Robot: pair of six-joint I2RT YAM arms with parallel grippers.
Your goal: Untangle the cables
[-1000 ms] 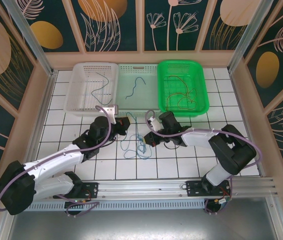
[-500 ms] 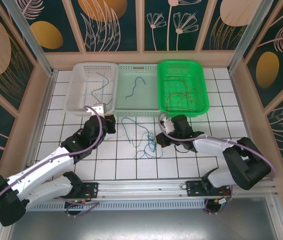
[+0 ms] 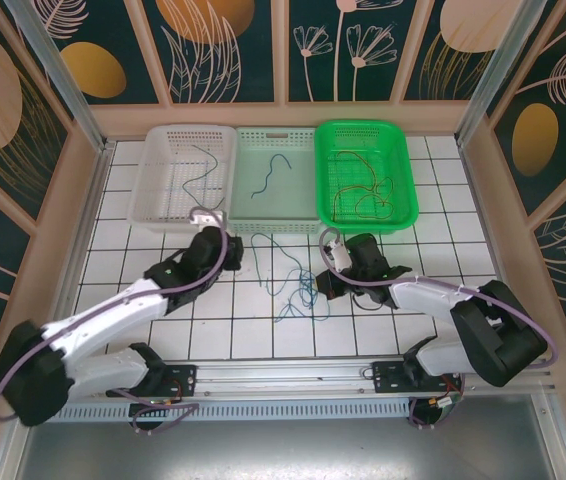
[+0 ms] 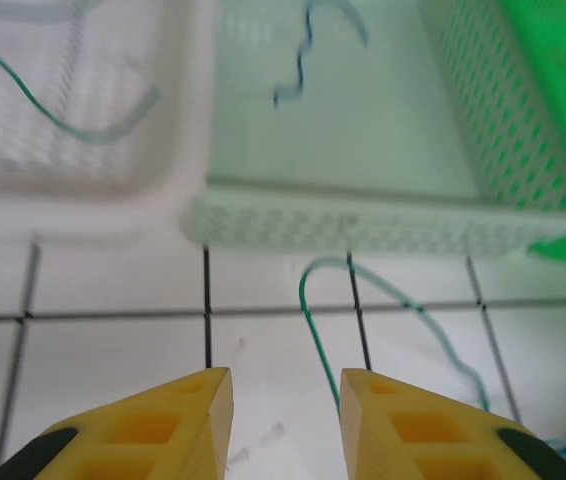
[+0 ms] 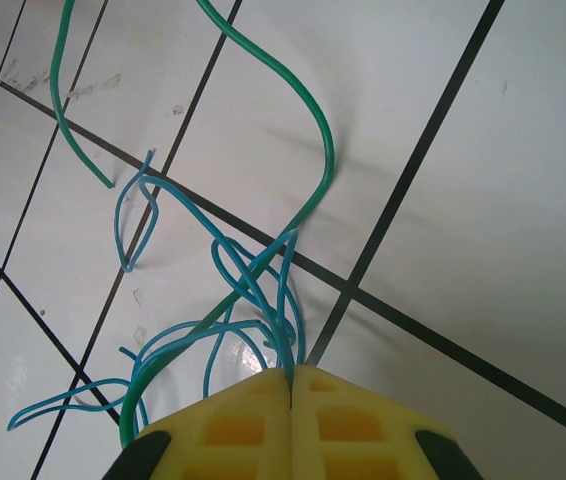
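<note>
Nearest the arm bases, on the white tiled table [image 3: 443,240], lies a tangle of thin blue and teal-green wires [image 3: 298,292], roughly midway between the two arms

The right gripper [image 5: 291,375] has its yellow fingers [image 5: 233,415] pressed together, clamped on the tangle. In the right wrist view several blue strands run in at the seam of the fingertips, and the rest loops loosely over the tiles ahead

One long teal-green wire [image 3: 271,250] leads out of the tangle toward the far left. Its curved end rests on the tiles just short of the trays

The left gripper [image 4: 285,385] stands with its yellow fingers [image 4: 178,420] apart and nothing between them. That long wire lies on the tile under the gap, close to one finger; contact cannot be determined

Along the far side three containers sit side by side, touching:
- a white perforated plastic basket [image 3: 163,215] on the left, holding a dark teal wire [image 3: 203,170]
- a pale green translucent tray [image 3: 263,222] in the middle, holding a wavy blue wire [image 3: 268,178]
- a bright green perforated basket [image 3: 403,215] on the right, holding a loose heap of red and dark wires [image 3: 363,190]
</note>
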